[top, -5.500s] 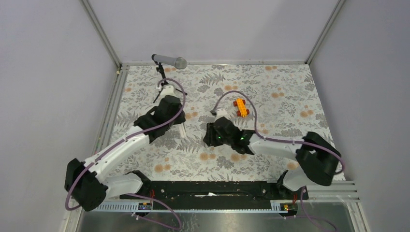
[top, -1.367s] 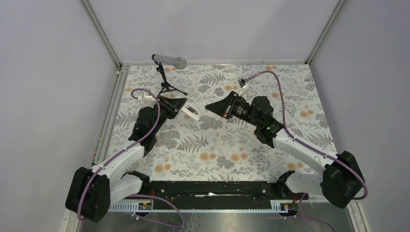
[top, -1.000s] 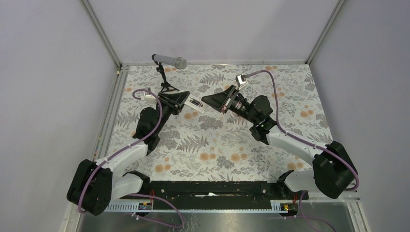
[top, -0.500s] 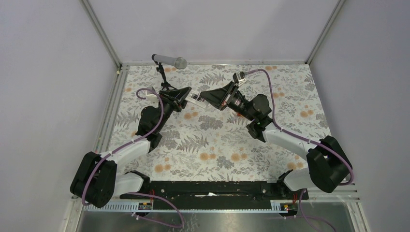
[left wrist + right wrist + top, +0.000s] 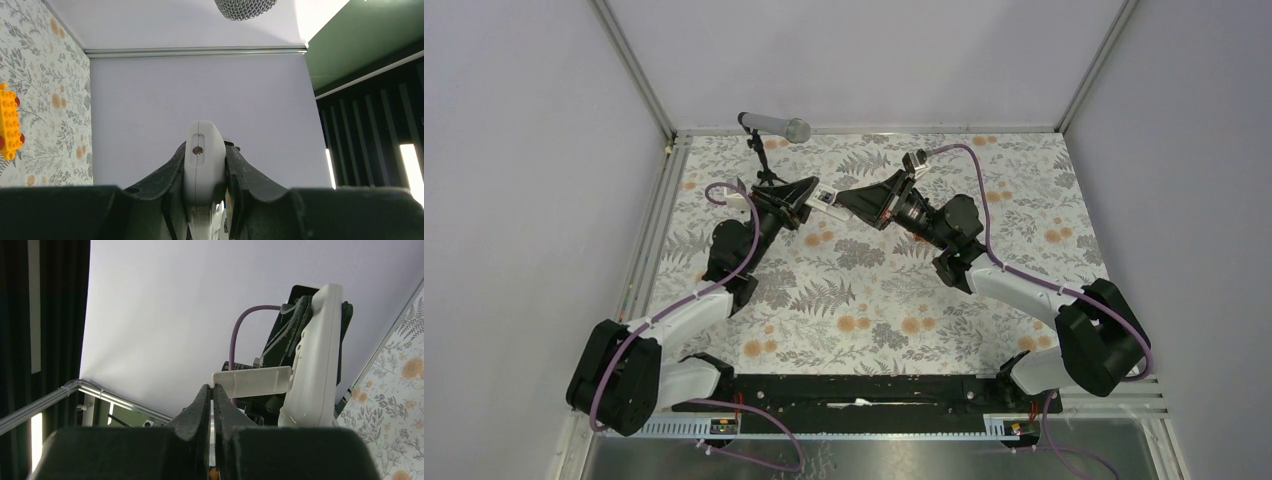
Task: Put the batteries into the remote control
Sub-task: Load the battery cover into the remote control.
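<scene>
The left gripper (image 5: 205, 149) clamps the white remote control (image 5: 202, 170) by its sides, holding it in the air over the far left of the flowered table (image 5: 874, 300), near the microphone (image 5: 774, 126). The right gripper (image 5: 212, 392), almost closed, pinches a small flat white cover (image 5: 255, 381) whose other end touches the remote's edge. An orange toy car (image 5: 9, 122) lies on the table.

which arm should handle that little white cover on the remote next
Right, probably: the right fingers pinch the cover at the end away from the remote, while the left fingers are busy clamping the remote.
</scene>
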Controlling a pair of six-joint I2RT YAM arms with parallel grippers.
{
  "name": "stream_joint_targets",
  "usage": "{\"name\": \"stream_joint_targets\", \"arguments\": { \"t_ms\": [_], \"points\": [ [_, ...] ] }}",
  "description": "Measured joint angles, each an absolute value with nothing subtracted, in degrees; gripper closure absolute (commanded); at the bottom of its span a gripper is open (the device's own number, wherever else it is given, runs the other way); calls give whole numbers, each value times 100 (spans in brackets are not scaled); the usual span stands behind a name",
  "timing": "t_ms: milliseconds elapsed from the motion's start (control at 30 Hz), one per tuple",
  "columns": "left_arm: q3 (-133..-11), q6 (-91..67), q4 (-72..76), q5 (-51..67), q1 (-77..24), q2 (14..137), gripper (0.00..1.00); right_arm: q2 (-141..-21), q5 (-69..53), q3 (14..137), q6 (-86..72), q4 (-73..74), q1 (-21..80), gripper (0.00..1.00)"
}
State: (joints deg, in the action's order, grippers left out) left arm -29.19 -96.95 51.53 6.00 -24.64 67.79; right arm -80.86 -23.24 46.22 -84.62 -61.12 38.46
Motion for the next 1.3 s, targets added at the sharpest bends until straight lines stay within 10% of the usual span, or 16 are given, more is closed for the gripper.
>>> {"name": "stream_joint_targets", "arguments": {
  "t_ms": [1300],
  "points": [
    [-2974, -9393, 3979, 731, -2460, 6121, 100, -8390, -1959, 4368, -9255, -7032, 3844, 100]
  ]
}}
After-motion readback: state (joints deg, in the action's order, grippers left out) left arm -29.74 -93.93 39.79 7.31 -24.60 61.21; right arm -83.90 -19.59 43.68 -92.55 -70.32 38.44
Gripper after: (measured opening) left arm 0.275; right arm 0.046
